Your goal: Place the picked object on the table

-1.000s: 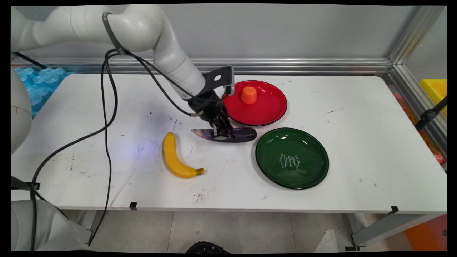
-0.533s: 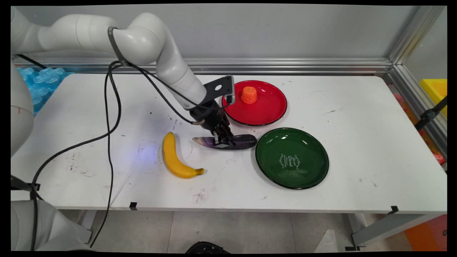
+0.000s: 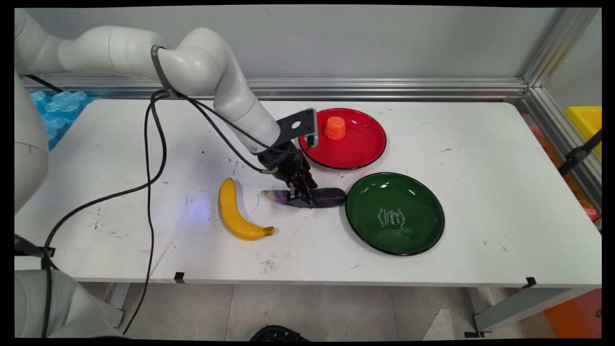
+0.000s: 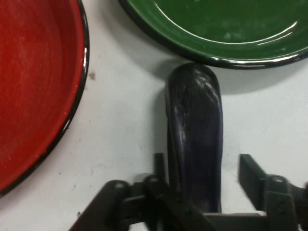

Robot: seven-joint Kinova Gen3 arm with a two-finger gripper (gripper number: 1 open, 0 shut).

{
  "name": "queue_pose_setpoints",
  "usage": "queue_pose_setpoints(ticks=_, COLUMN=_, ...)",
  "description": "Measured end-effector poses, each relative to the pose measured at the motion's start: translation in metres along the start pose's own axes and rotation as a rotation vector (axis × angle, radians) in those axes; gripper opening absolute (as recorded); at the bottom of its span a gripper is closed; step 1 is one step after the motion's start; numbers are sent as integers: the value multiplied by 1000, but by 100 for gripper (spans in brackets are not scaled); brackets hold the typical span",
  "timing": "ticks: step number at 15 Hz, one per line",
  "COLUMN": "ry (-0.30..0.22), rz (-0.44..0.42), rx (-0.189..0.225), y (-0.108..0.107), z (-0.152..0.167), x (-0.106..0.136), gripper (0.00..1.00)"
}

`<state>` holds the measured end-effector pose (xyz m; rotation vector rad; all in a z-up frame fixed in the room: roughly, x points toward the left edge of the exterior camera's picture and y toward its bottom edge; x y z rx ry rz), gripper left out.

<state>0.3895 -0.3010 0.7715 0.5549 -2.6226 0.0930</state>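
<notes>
A dark purple eggplant (image 3: 319,197) lies on the white table (image 3: 480,144), its rounded end close against the rim of the green plate (image 3: 395,213). My gripper (image 3: 299,198) stands over the eggplant's middle, open, with a finger on either side. In the hand view the eggplant (image 4: 195,130) runs up between the fingers of the gripper (image 4: 204,166). The left finger lies against it, and a strip of table shows between it and the right finger (image 4: 250,171). The green plate's rim (image 4: 202,48) is just beyond the eggplant's tip.
A red plate (image 3: 353,144) holding an orange carrot piece (image 3: 335,128) sits behind the gripper; its rim (image 4: 79,72) fills the hand view's left. A yellow banana (image 3: 233,211) lies left of the gripper in the main view. Black cables (image 3: 149,158) hang from the arm.
The gripper and the eggplant have moved together toward the table's near side and slightly right. The eggplant's end now lies by the green plate's rim.
</notes>
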Motion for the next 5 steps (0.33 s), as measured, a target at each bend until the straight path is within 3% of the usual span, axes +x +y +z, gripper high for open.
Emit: queue_pose_setpoints(ticks=5, ry=-2, rz=5, rx=-6, y=-3, z=2, x=4, gripper=100)
